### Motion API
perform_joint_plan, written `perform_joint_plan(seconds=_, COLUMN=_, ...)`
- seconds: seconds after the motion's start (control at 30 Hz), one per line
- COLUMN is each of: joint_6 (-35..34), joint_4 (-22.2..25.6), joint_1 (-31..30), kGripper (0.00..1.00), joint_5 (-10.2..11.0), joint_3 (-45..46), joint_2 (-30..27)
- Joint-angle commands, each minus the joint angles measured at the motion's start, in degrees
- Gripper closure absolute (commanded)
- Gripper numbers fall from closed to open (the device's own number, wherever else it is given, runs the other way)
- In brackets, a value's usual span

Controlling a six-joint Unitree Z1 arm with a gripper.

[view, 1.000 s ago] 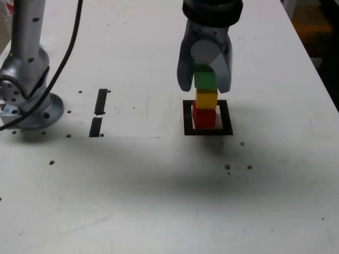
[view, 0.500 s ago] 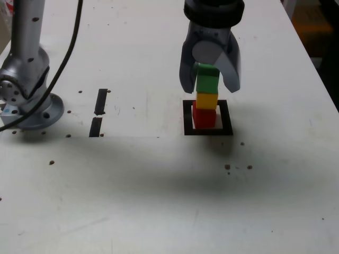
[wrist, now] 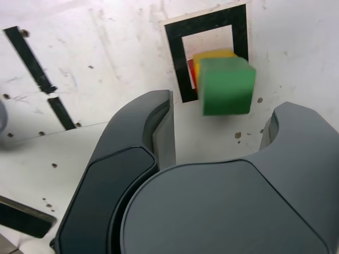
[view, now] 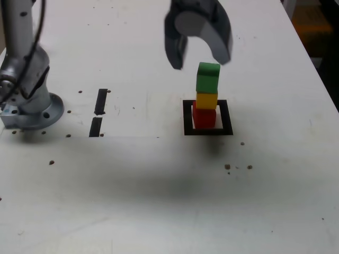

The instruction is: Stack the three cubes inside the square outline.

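Standing in a single column, the three small solid-coloured cubes sit inside the square outline of black tape with a white centre (view: 207, 130): the red cube (view: 204, 117) is at the bottom on the white centre, the yellow cube (view: 206, 100) rests on it, and the green cube (view: 207, 77) tops the stack, leaning slightly toward the exterior view's right. You can see the dark grey gripper (view: 200, 53) hanging above the stack and a little toward the exterior view's left, its jaws spread wide and holding nothing, clear of the green cube. In the wrist view the same gripper (wrist: 217, 132) shows both fingers (wrist: 159, 132) apart with the green cube (wrist: 226, 85) between and beyond them, untouched, the yellow cube (wrist: 212, 54) and a sliver of red peeking out behind it inside the outline (wrist: 175, 50). On the white table (view: 159, 201), two short black tape strips (view: 98, 112) lie well apart from the outline on the exterior view's left, near the arm's silver base (view: 26, 100).
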Motion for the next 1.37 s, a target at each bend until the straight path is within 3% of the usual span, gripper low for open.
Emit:
perform_joint_plan(seconds=0.0, joint_6=-0.4, joint_4=0.9, joint_1=-0.2, kGripper=0.31, joint_5=0.5, joint_3=1.1, joint_2=-2.3)
perform_joint_plan(seconds=0.2, joint_6=-1.3, joint_4=1.7, joint_1=-0.3, kGripper=0.31, joint_5=1.4, joint_3=4.8, joint_2=-6.7)
perform_joint_plan(seconds=0.5, joint_6=-4.1, joint_4=-0.9, joint_1=-0.3, kGripper=0.29, joint_5=2.5, joint_3=19.9, joint_2=-14.5)
perform_joint_plan(seconds=0.63, joint_6=-5.0, joint_4=-4.1, joint_1=-0.3, kGripper=0.29, joint_5=2.2, joint_3=25.4, joint_2=-16.0)
perform_joint_plan(seconds=0.73, joint_6=-5.6, joint_4=-9.7, joint_1=-0.3, kGripper=0.28, joint_5=1.3, joint_3=32.1, joint_2=-16.5)
perform_joint_plan(seconds=1.03, joint_6=-6.4, joint_4=-18.1, joint_1=-0.3, kGripper=0.28, joint_5=0.6, joint_3=40.9, joint_2=-16.4)
perform_joint_plan(seconds=1.23, joint_6=-6.7, joint_4=-26.7, joint_1=-0.3, kGripper=0.27, joint_5=-0.4, joint_3=48.4, joint_2=-16.6)
perform_joint_plan(seconds=1.33, joint_6=-6.7, joint_4=-27.8, joint_1=-0.3, kGripper=0.27, joint_5=-0.4, joint_3=49.6, joint_2=-16.9)
